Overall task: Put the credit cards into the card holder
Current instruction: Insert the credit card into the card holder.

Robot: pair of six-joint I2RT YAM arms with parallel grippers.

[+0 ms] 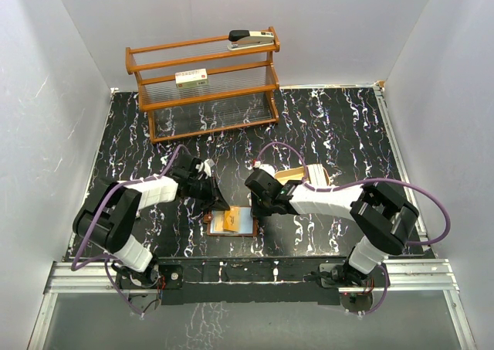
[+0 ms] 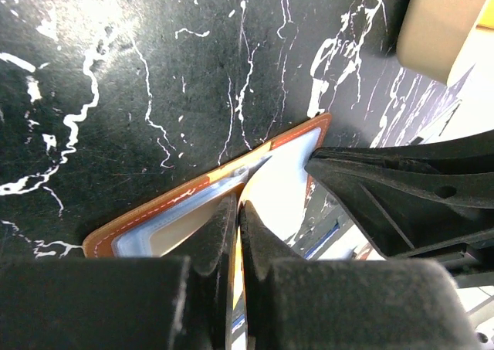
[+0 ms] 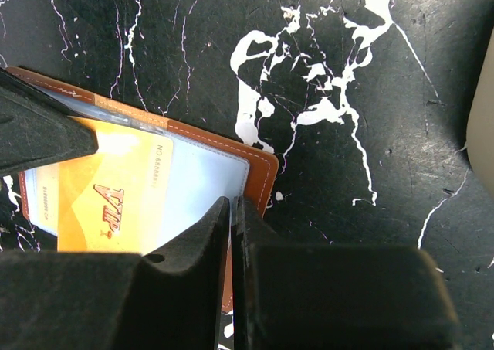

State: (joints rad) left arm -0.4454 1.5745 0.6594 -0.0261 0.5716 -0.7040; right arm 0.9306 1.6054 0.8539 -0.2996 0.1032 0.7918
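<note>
The brown card holder [image 1: 231,221] lies open on the black marbled table between both arms. Its stitched edge [image 2: 154,211] and pale blue inner sleeve show in the left wrist view. An orange credit card [image 3: 108,195] marked VIP lies across its inside. My left gripper [image 1: 218,205] comes in from the left and is shut [image 2: 238,203], with the card's thin yellow edge [image 2: 236,273] between its pads. My right gripper [image 1: 258,208] is shut [image 3: 231,203] on the holder's right edge [image 3: 262,168]. Each gripper's black tip shows in the other's wrist view.
A wooden rack [image 1: 204,83] stands at the back, with a stapler [image 1: 251,39] on top and a white box with a red label [image 1: 191,77] on its shelf. A shallow tan tray [image 1: 316,176] sits just right of the right gripper.
</note>
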